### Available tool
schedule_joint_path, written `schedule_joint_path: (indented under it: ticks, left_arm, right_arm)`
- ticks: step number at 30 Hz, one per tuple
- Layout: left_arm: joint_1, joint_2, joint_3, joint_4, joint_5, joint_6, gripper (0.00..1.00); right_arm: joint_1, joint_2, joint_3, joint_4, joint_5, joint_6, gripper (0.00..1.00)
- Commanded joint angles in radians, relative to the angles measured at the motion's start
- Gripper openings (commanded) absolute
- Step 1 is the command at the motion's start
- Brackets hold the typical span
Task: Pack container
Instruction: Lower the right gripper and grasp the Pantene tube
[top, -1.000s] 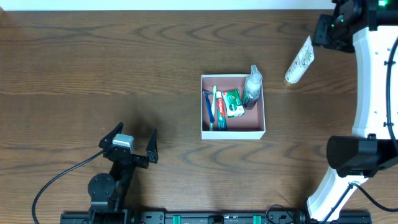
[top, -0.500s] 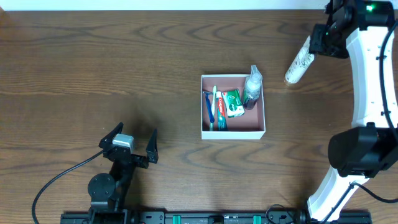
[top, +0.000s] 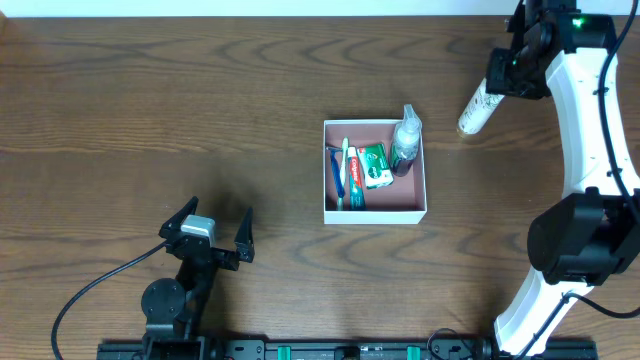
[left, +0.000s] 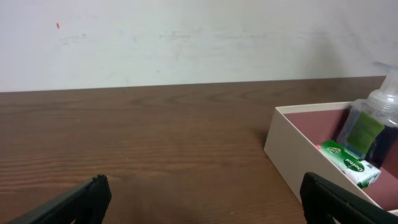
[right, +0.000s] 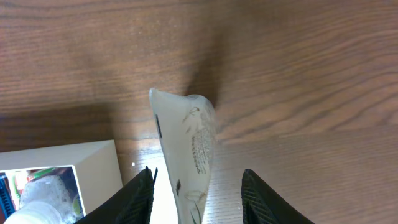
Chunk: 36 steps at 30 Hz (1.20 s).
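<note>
Over the last second my right gripper (top: 505, 72) has swung in from the far right corner and now sits over the upper end of the white tube (top: 482, 97). The tube stands on the table (top: 150, 110) well to the right of the container (top: 375, 213) and has not shifted. I read this as the approach to the last loose item. The container, at the table's centre, already holds a toothbrush (top: 344, 165), toothpaste (top: 355, 185), a green packet (top: 375, 165) and a pump bottle (top: 405, 140). The overhead gives me that layout but hides the pincer under the wrist. The right wrist camera shows its fingers (right: 138, 196) spread, one on each side of the tube, whether touching it I cannot tell. My left gripper (top: 213, 238) has stayed parked near the front edge, spread and empty. Its camera adds a low side view of the container's white wall with the bottle and packet behind it.
</note>
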Motion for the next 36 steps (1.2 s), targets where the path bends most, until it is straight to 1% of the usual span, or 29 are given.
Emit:
schedule_joint_path:
  ticks: [1, 4, 8, 12, 14, 15, 19, 23, 30, 33, 36]
  left_arm:
    - [0.004, 0.000, -0.018, -0.033, 0.007, -0.005, 0.98]
    - [0.004, 0.000, -0.018, -0.034, 0.007, -0.005, 0.98]
    - [0.004, 0.000, -0.018, -0.033, 0.007, -0.005, 0.98]
    - [0.004, 0.000, -0.018, -0.034, 0.007, -0.005, 0.98]
    - [0.004, 0.000, -0.018, -0.034, 0.007, -0.005, 0.98]
    - [0.004, 0.000, -0.018, -0.034, 0.006, -0.005, 0.98]
    - [0.004, 0.000, -0.018, -0.033, 0.007, -0.005, 0.98]
    - [0.004, 0.000, -0.018, -0.034, 0.007, -0.005, 0.98]
    - [0.004, 0.000, -0.018, -0.033, 0.007, -0.005, 0.98]
    - [0.004, 0.000, -0.018, -0.034, 0.006, -0.005, 0.98]
    - [0.004, 0.000, -0.018, -0.034, 0.006, -0.005, 0.98]
  right_arm:
    - [-0.001, -0.009, -0.031, 0.022, -0.022, -0.019, 0.44]
    - [-0.001, -0.009, -0.053, 0.050, -0.022, -0.020, 0.43]
    - [-0.001, -0.009, -0.075, 0.080, -0.022, -0.020, 0.34]
    - [-0.001, -0.009, -0.076, 0.087, -0.021, -0.019, 0.18]
    - [-0.001, -0.009, -0.076, 0.089, -0.021, -0.019, 0.04]
    - [-0.001, -0.009, -0.076, 0.089, -0.021, -0.019, 0.01]
    - [-0.003, -0.010, -0.072, 0.081, -0.022, -0.018, 0.01]
    - [-0.004, -0.019, -0.040, 0.024, -0.031, -0.003, 0.01]
    - [-0.004, -0.084, 0.151, -0.170, -0.071, -0.004, 0.01]
    - [-0.004, -0.144, 0.247, -0.240, -0.071, -0.004, 0.01]
    - [-0.003, -0.219, 0.301, -0.282, -0.077, -0.004, 0.01]
